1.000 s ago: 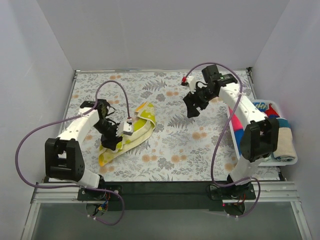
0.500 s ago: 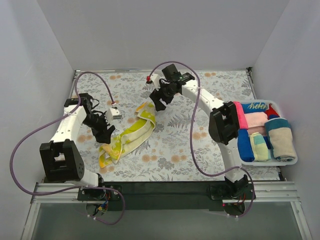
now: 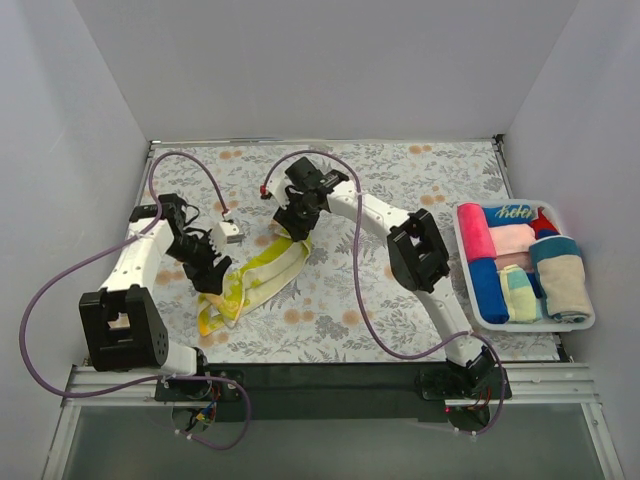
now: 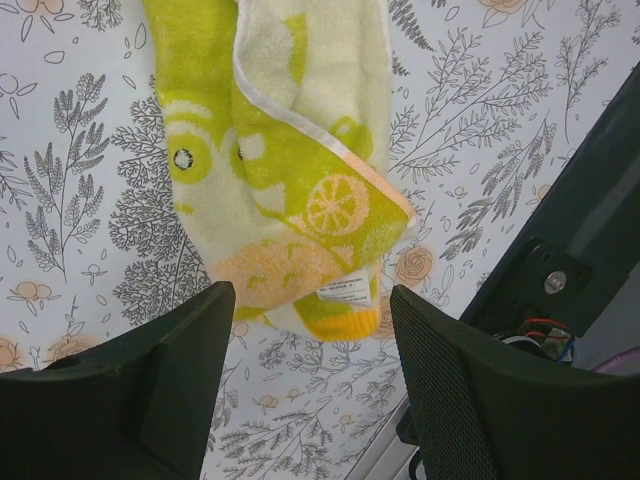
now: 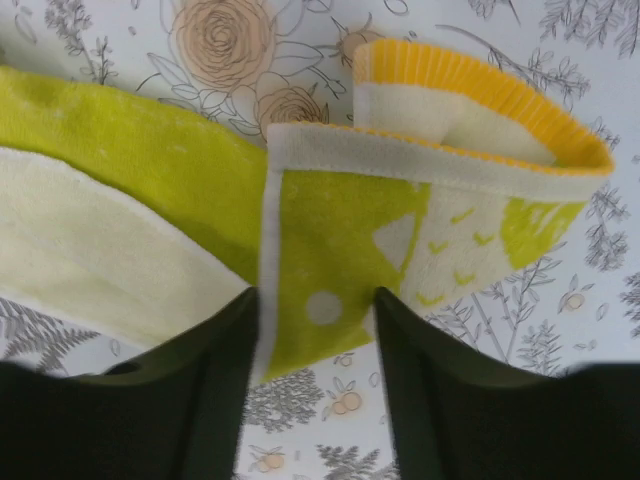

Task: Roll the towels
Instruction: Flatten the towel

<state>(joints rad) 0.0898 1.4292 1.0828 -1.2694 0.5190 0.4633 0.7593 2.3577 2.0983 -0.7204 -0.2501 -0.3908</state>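
Rightward, rolled towels [image 3: 520, 265] inside white basket [image 3: 530, 325]

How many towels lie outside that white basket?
1: the yellow-green patterned cloth towel, loosely folded on the floral table covering, left of centre. More may be hidden.

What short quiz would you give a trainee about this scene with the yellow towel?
1. True or false: the yellow towel is already rolled.
2. Seen from above, the white basket stands at the: A left, B right, C middle.
3. Which arm's end effector is at the towel's far end?
Key: 1 false, it lies loose and unrolled. 2 B. 3 the right end effector, its fingers on either side of that end.
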